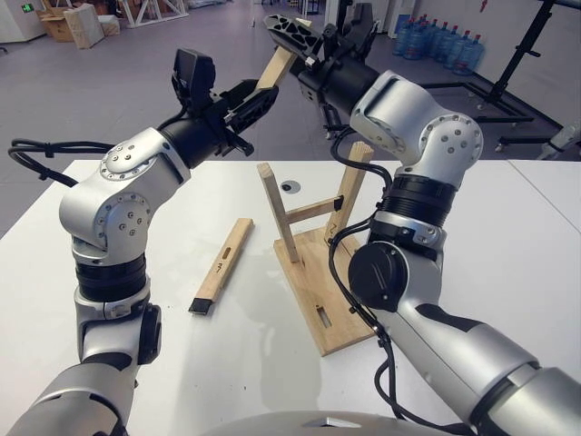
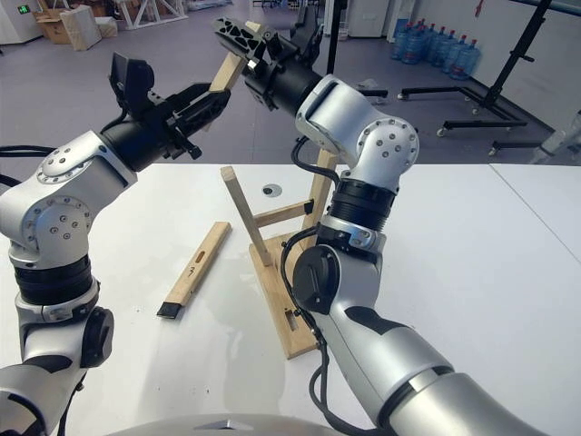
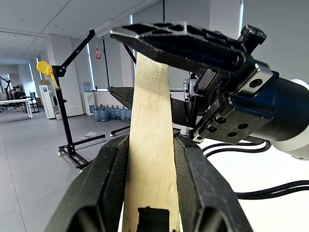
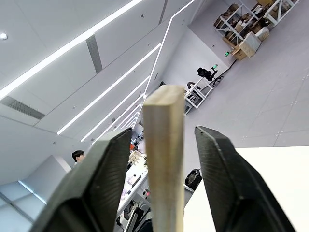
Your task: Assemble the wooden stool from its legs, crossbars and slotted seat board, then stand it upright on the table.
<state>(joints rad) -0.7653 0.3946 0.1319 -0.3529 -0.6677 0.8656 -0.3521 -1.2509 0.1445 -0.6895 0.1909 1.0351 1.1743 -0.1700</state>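
Note:
Both arms are raised above the white table (image 1: 508,254). Between them a wooden leg (image 1: 278,65) slants through the air. My left gripper (image 1: 261,96) is shut on its lower part, with black fingers (image 3: 108,179) pressed to both sides. My right gripper (image 4: 164,140) straddles the leg's upper end (image 4: 164,116), open, with a gap beside the wood. On the table the slotted seat board (image 1: 320,295) lies flat. Two legs (image 1: 277,211) stand in it, joined by a crossbar (image 1: 310,212). A loose wooden piece (image 1: 222,263) with a slot and a dark end lies to its left.
A small round hole (image 1: 290,186) is in the tabletop behind the stool parts. Beyond the table are water bottles (image 1: 440,44) and a black wheeled stand (image 1: 508,86) at back right, and cardboard boxes (image 1: 82,23) at back left. My right arm's cable hangs over the seat board.

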